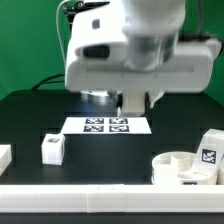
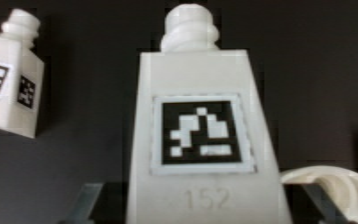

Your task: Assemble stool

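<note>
The seat disc (image 1: 168, 160) lies on the black counter (image 1: 30, 120) at the exterior view's right, near the front edge. A tagged leg block (image 1: 209, 152) stands at its far right side; I cannot tell whether it sits in the disc or just behind it. A lone leg block (image 1: 52, 148) sits by itself on the exterior view's left, well apart from the disc. A white piece (image 1: 4, 156) is cut off by the frame edge beyond it.

On my wrist feed, a close leg block (image 2: 197, 120) fills the middle, peg end away from the camera and square tag facing me. A second leg block (image 2: 16, 75) lies tilted beside it, not touching. A curved white rim (image 2: 332, 180) shows at one corner.

The claw (image 1: 135, 102) hangs over the far edge of the marker board (image 1: 107, 124), mid-counter. The fingers are clamped on a leg block. A plain white bar (image 1: 90, 197) runs along the counter's front edge.
</note>
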`<state>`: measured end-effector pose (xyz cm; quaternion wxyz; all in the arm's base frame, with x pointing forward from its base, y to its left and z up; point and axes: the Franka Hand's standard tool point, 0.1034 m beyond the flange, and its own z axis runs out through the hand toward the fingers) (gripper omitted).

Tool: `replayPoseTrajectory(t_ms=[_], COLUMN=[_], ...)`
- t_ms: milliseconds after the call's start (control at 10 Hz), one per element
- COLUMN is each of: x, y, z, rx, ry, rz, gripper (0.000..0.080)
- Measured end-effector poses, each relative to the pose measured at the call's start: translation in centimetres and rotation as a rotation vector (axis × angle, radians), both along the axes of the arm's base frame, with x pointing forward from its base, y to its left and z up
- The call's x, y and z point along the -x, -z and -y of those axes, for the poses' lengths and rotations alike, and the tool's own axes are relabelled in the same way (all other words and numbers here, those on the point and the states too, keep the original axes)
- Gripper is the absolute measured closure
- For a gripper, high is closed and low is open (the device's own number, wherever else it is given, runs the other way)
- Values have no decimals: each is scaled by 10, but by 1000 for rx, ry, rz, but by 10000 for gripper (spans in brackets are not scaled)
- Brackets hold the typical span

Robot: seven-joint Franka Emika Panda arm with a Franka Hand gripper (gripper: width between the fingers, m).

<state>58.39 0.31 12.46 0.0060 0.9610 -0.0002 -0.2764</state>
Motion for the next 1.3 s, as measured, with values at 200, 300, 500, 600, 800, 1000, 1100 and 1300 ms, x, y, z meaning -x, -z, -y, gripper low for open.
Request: replayPoseTrajectory(t_ms=[200,300,500,600,800,1000,1100,1300], x=[-13,-15,-24,-26,-32,-34,-39,-36], y=[7,7,8,10,10,12,10,11], z=[1,1,1,-3,-16,-18,-17,-17], rx=[0,0,3,1,-7,-4,2,8], ry=[-3,-3,-2,-3,6,-7,-10,-17], rz=[189,249,418,493,683,789,883,976], gripper=[462,462,462,462,462,462,462,462])
